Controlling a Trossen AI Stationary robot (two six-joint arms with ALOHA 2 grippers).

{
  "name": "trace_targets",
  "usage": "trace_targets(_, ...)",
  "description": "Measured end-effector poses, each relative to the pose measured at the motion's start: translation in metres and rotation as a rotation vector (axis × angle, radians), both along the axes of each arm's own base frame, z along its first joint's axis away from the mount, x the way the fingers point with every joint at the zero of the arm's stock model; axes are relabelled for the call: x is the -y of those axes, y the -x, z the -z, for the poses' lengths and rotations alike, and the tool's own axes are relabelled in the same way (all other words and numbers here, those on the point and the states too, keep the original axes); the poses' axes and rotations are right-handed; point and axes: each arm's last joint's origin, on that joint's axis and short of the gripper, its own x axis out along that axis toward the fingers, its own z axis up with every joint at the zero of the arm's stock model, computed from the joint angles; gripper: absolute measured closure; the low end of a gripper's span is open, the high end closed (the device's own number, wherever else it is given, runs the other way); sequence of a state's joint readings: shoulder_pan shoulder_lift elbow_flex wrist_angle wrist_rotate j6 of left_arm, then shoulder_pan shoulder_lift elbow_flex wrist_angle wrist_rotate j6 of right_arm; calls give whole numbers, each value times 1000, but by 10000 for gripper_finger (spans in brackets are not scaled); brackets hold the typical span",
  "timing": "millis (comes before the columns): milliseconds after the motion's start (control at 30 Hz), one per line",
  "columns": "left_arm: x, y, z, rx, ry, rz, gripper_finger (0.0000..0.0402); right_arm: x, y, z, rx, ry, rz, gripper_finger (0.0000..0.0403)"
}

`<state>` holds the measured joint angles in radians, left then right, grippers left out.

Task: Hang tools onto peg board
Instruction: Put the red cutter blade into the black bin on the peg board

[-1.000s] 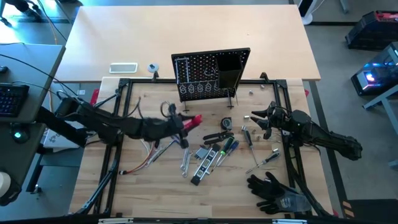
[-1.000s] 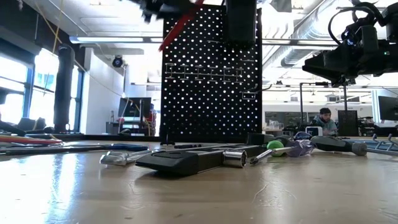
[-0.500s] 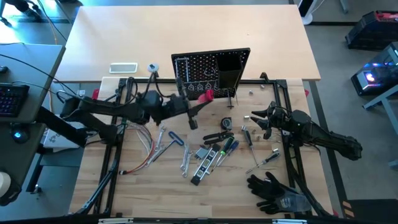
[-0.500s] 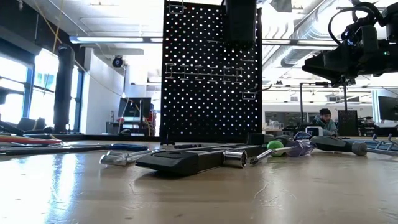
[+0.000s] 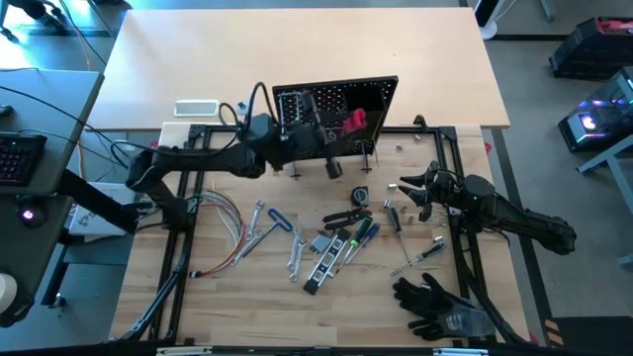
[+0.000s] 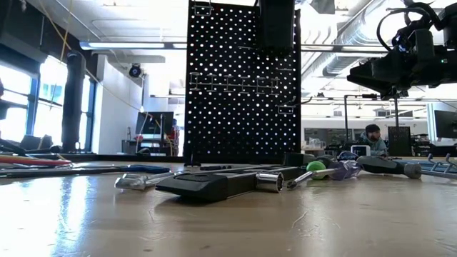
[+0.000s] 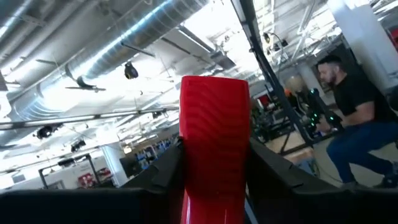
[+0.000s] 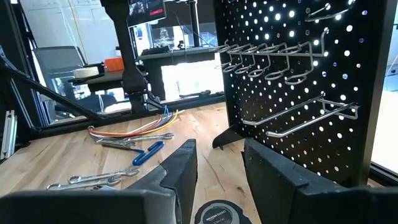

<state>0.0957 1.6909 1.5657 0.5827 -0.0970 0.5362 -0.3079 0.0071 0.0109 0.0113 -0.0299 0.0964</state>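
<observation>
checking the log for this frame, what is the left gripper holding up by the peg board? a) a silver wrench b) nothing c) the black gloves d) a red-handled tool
d: the left gripper is closed on a red-handled tool raised against the peg board, and the left wrist view shows the red handle clamped between its fingers.

Looks like robotics lab in big open industrial space. Exposed silver ducts (image 7: 118, 46) and pipes on ceiling, strip lights, tall windows (image 6: 18, 107). Wooden table (image 5: 247, 307) inside black metal frame (image 5: 188, 198), pale bench (image 5: 297, 49) behind. Keyboard (image 5: 20, 158) on side desk, more rigs and monitors further back, person (image 6: 371, 139) seated at workstation. Not home, not shop.
</observation>
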Motion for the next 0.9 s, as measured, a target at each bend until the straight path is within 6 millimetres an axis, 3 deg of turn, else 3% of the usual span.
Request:
trace_targets(333,-29,-30,8,42,-8,-81,283,0,0,0,0,0,0,275)
trace_targets(900,-46,-36,20,-42,90,-224,283,0,0,0,0,0,0,275)
